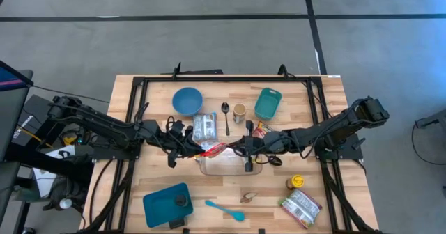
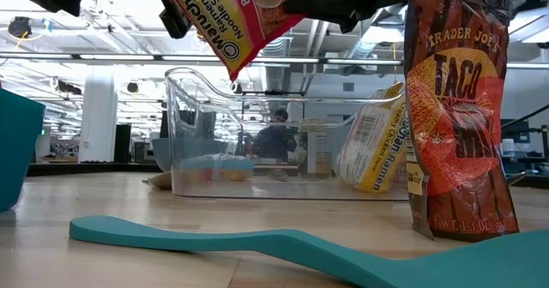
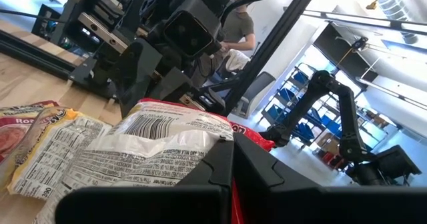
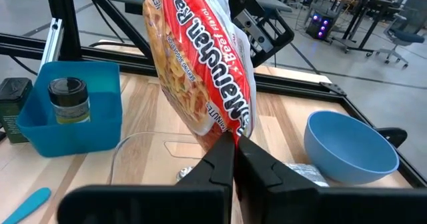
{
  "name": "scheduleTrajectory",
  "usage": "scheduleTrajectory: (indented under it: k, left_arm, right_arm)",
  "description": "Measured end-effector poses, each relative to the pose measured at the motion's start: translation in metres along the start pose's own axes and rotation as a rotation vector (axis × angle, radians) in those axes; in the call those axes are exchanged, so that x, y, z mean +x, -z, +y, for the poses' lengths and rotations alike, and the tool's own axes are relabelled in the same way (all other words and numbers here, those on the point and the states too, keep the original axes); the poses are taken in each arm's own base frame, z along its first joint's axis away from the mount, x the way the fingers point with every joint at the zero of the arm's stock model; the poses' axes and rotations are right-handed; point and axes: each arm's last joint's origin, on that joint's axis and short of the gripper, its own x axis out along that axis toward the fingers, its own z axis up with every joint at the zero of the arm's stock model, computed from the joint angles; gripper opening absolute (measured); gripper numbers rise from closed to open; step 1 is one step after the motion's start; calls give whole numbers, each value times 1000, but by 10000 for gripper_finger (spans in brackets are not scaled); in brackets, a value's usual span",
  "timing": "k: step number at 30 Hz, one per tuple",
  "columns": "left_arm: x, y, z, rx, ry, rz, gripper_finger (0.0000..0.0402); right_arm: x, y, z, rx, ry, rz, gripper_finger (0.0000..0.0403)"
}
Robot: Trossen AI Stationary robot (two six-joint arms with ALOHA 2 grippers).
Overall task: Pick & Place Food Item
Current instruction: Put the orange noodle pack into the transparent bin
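A red Maruchan ramen packet is held in the air between my two grippers, above the clear plastic container. In the low view the packet tilts, its lower corner over the container's rim. My left gripper is shut on the packet's left end, and my right gripper is shut on its right end. The left wrist view shows the packet's white back with a barcode. The right wrist view shows its red printed front. My left gripper pinches the packet's edge between its two fingers, coming level from the table's left. The packet is lifted clear of the table, above the container. My right gripper pinches the packet's opposite end between its two fingers, coming level from the table's right. The packet stands up from the fingers in that view, clear of the table.
A blue bowl, silver packet, spoon, cup and teal bin lie behind. Near the front lie a teal tray with a jar, a teal spatula, a yellow jar and a taco seasoning packet.
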Motion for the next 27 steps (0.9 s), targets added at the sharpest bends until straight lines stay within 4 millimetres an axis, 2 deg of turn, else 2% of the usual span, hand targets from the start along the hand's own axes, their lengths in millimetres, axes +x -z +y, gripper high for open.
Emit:
scheduleTrajectory:
  k: [6,14,19,27]
  left_arm:
    - [0,0,0,41,2,0,21]
    - [0,0,0,61,1,1,124]
    - [-3,-4,-1,63,3,-18,174]
    - [-11,-16,-9,167,30,-84,194]
  right_arm:
    - [-2,-1,-1,0,3,-1,1]
    - [-5,-1,-3,-21,55,37,0]
    - [-17,-8,-4,-31,84,52,0]
    - [-39,-19,-3,-23,59,59,0]
